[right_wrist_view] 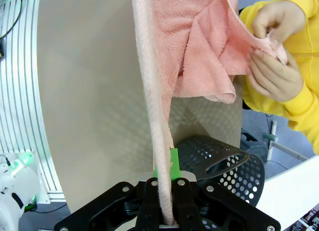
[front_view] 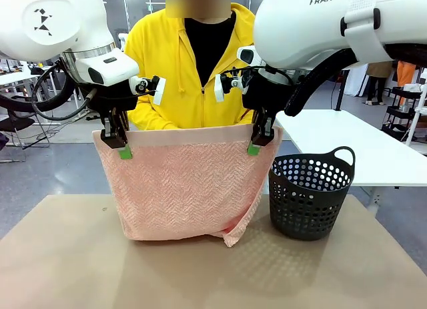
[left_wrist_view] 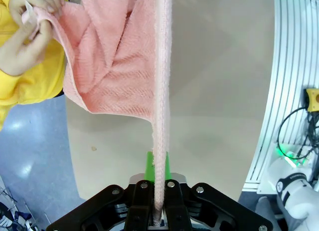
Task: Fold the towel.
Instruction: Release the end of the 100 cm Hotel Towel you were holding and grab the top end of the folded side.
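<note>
Towel (front_view: 180,189) hangs above the surface (front_view: 200,275), its near corners clamped by the left end effector (front_view: 125,151) and the right end effector (front_view: 254,147). The person's hands (left_wrist_view: 22,49) hold the far edge. Step in hand: the first fold. The next move probably requires bringing the edges together evenly.

Bright, even indoor light — soft shadows, wide-angle wrist views.

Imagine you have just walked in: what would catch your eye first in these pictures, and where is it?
A pink towel hangs over the middle of the table, stretched between the robot's left hand and right hand, each shut on a top corner. Behind it, a person in yellow pinches another part of the towel. A black basket stands on the table just right of the towel.
</note>
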Controlling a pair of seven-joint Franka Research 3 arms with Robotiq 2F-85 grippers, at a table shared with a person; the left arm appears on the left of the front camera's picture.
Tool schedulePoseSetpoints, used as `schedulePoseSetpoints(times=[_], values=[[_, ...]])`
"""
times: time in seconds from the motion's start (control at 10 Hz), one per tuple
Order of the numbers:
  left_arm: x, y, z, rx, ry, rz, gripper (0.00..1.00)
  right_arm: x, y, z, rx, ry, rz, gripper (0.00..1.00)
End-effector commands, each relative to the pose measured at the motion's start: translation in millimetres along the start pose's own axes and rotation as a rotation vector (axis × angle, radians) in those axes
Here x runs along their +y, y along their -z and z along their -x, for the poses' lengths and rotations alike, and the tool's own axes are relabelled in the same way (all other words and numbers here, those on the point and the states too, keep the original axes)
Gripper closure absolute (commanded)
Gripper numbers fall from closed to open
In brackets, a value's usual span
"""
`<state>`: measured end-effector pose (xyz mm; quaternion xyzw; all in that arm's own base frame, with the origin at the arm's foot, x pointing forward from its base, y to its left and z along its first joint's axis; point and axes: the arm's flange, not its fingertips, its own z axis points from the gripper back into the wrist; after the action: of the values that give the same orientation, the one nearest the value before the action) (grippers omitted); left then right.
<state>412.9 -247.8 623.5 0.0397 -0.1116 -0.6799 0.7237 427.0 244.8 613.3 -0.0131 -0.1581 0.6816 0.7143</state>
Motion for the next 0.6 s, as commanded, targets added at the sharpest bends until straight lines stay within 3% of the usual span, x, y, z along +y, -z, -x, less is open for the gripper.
schedulePoseSetpoints(times=[0.0, 0.5], values=[[1.0, 0.1, 1.5, 0.0, 0.005, 0.0, 1.0, -0.2, 0.0, 0.4, 0.002, -0.001, 0.002, 1.0], [1.0, 0.1, 1.5, 0.0, 0.005, 0.0, 1.0, -0.2, 0.0, 0.4, 0.002, -0.001, 0.002, 1.0]])
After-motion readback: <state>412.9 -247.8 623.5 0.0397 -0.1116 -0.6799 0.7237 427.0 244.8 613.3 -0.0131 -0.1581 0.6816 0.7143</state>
